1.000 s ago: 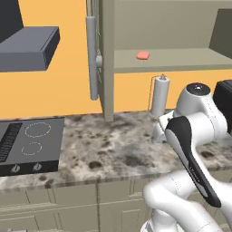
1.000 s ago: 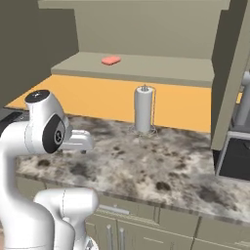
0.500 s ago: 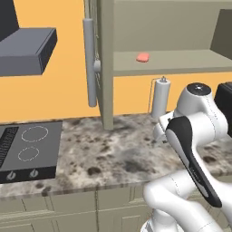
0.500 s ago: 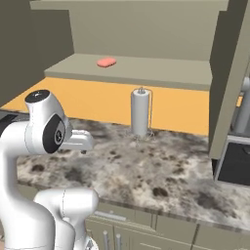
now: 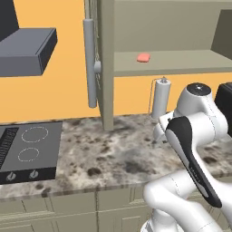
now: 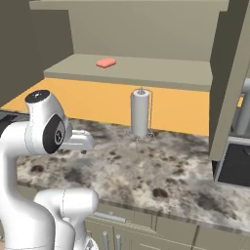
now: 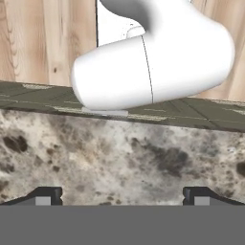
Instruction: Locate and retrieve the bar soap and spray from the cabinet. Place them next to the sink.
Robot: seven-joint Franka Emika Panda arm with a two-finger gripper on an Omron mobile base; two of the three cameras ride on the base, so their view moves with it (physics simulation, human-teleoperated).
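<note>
The bar soap (image 5: 143, 57) (image 6: 105, 62), a small salmon-pink block, lies on the inner shelf of the open beige-olive cabinet (image 5: 181, 63) (image 6: 146, 73). The cabinet's door stands open edge-on, with its long grey bar handle (image 5: 90, 63) facing me. My gripper (image 7: 122, 197) is open and holds nothing. It hangs low over the speckled stone counter (image 7: 119, 153), far below the shelf. The folded white arm (image 5: 195, 131) (image 6: 46, 132) sits in front of the counter. The spray is out of view, but part of the sink shows at the right edge.
A grey-white paper towel roll (image 5: 161, 97) (image 6: 140, 117) stands on the counter (image 5: 113, 149) under the shelf. A black stovetop (image 5: 29, 152) lies at the left, with a dark range hood (image 5: 27, 52) above it. Base cabinet fronts (image 6: 161, 229) run below the counter edge.
The whole picture has shifted slightly, mostly downward, so the camera has moved with the base. The arm keeps its folded pose and the soap stays on the shelf.
</note>
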